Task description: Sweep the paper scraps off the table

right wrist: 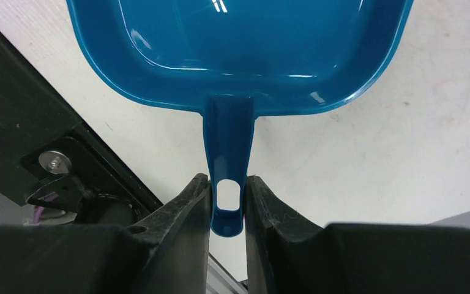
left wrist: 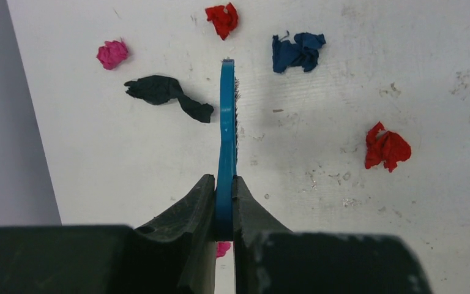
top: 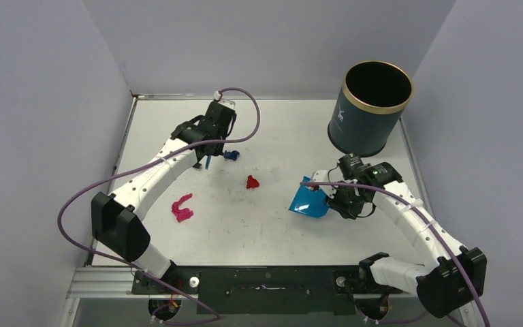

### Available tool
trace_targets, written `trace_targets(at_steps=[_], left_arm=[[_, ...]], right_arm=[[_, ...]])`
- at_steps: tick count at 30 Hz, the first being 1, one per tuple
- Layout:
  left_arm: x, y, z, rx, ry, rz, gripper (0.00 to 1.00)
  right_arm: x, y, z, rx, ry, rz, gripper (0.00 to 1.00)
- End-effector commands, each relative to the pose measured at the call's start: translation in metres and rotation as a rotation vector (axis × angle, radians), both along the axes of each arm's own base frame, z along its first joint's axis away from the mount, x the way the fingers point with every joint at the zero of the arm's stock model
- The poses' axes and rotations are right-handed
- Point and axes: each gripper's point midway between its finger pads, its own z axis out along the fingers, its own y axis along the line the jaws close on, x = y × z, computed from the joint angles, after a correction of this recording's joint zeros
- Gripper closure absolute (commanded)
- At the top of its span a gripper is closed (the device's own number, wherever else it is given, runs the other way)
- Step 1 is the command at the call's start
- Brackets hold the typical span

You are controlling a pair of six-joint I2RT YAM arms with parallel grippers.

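Note:
My left gripper (top: 208,154) (left wrist: 223,181) is shut on the small blue hand brush (left wrist: 227,122), which points down over the far left of the table (top: 272,235). In the left wrist view, paper scraps lie round the brush: a black one (left wrist: 165,93) just left of it, a magenta one (left wrist: 112,54), a dark blue one (left wrist: 298,52) and two red ones (left wrist: 222,18) (left wrist: 387,148). The top view shows a dark blue scrap (top: 231,155), a red one (top: 252,182) and a magenta one (top: 182,208). My right gripper (top: 335,195) (right wrist: 227,181) is shut on the handle of the blue dustpan (top: 309,200) (right wrist: 245,43), tilted at mid-right.
A dark cylindrical bin with a gold rim (top: 371,105) stands at the far right corner, just behind the right gripper. Grey walls close the table on three sides. The left arm's body hides some scraps in the top view.

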Motion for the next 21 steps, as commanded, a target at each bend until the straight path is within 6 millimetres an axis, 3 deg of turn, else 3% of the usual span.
trace_targets(at_steps=[1, 6, 12, 16, 21], left_arm=[[-0.01, -0.023, -0.019, -0.01, 0.096, -0.047, 1.0], [-0.009, -0.039, -0.047, 0.022, 0.169, -0.072, 1.0], [0.002, -0.061, -0.074, -0.002, 0.242, -0.107, 1.0], [-0.006, -0.088, -0.095, -0.096, 0.337, -0.174, 1.0], [-0.024, -0.131, -0.098, -0.249, 0.393, -0.26, 1.0]], right_arm=[[0.015, 0.007, -0.025, -0.105, -0.04, 0.001, 0.94], [0.026, 0.027, -0.053, -0.132, -0.016, -0.043, 0.94], [0.04, 0.044, -0.074, -0.169, -0.017, -0.054, 0.95], [0.046, 0.046, -0.085, -0.189, -0.008, -0.055, 0.95], [0.053, 0.058, -0.094, -0.167, 0.011, -0.048, 0.95]])
